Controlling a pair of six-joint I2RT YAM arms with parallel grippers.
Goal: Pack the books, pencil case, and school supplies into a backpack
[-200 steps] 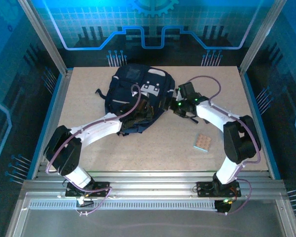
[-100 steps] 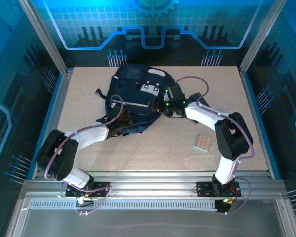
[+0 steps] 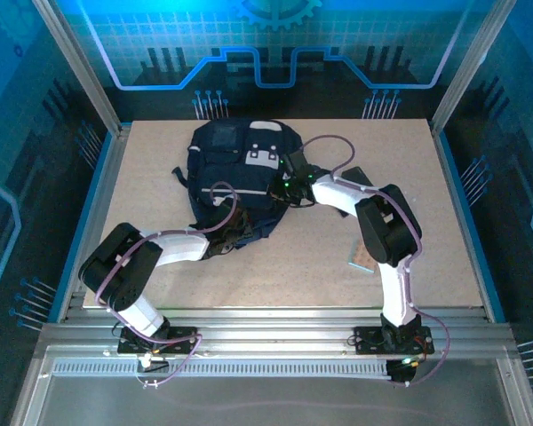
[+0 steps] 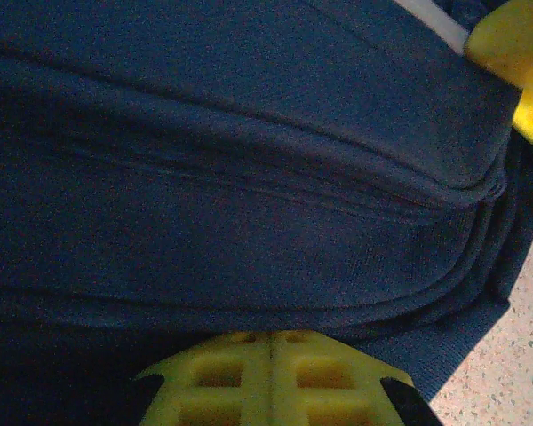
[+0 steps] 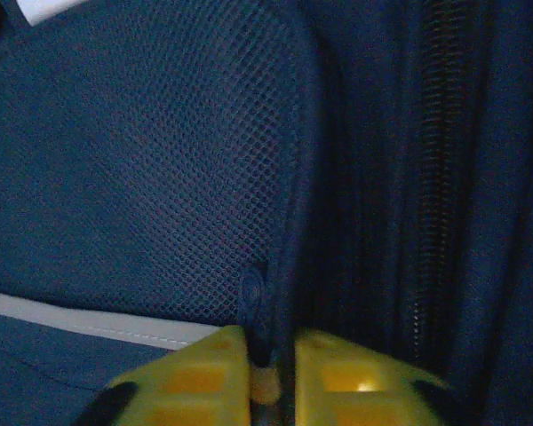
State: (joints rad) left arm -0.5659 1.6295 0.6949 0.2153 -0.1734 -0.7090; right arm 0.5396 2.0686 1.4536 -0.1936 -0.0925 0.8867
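Both arms have swung inward onto the large dark navy fabric backpack (image 3: 235,164), which lies lengthwise far-to-near between them, the right gripper (image 3: 289,185) now pinching a seam on its right flank and the left gripper (image 3: 224,241) closed tight at its near hem.

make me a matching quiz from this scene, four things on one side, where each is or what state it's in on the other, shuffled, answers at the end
Things
1. backpack
2. tan dotted pad
3. left gripper
4. right gripper

Places or states
a. shut on a seam beside the mesh panel
b. lying on the table, towards its far side
c. shut at the backpack's near edge
d. on the bare table, partly behind the right arm

Pairs: 1-b, 2-d, 3-c, 4-a
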